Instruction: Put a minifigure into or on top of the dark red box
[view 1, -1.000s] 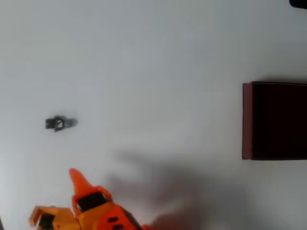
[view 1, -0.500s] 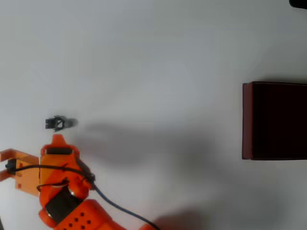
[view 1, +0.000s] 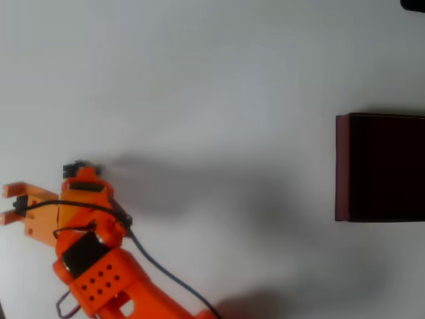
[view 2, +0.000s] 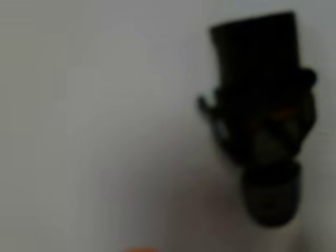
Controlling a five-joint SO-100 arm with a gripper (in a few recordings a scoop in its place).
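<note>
The minifigure lies on the white table at the left of the overhead view, partly covered by the tip of one orange finger. My gripper is open wide, its camera mount well to the left of the figure, and nothing is held. The wrist view, close and blurred, has the minifigure at the right, lying with its paler head toward the bottom. The dark red box stands at the right edge, far from the gripper, its inside near-black.
The orange arm with a dark cable reaches in from the bottom left. Bare white table lies between the figure and the box. A dark object shows at the top right corner.
The arm has swung in from the bottom edge up and to the left. Its finger tip now reaches the minifigure and covers part of it. The figure and box have not moved.
</note>
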